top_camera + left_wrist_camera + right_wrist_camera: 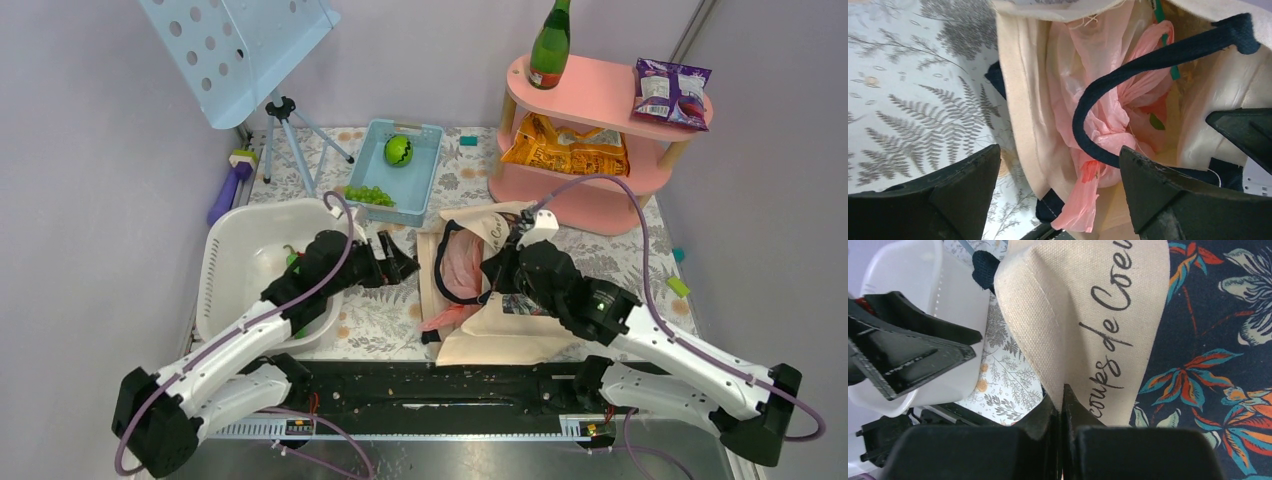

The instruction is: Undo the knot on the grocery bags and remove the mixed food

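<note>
As right hand [1062, 390] pinches tote [1083, 300], pink bag [1128, 95] facing left hand [1059, 152]

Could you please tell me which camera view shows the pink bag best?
The left wrist view: the pink bag lies inside the tote, knot visible under a handle. The top view shows a small pink patch; the right wrist view shows mostly tote cloth.

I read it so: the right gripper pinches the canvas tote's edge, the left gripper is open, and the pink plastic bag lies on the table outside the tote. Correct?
One point is wrong: the pink plastic bag lies inside the canvas tote, not outside it, as the left wrist view shows. The right gripper does pinch the tote's edge, and the left gripper is open.
</note>
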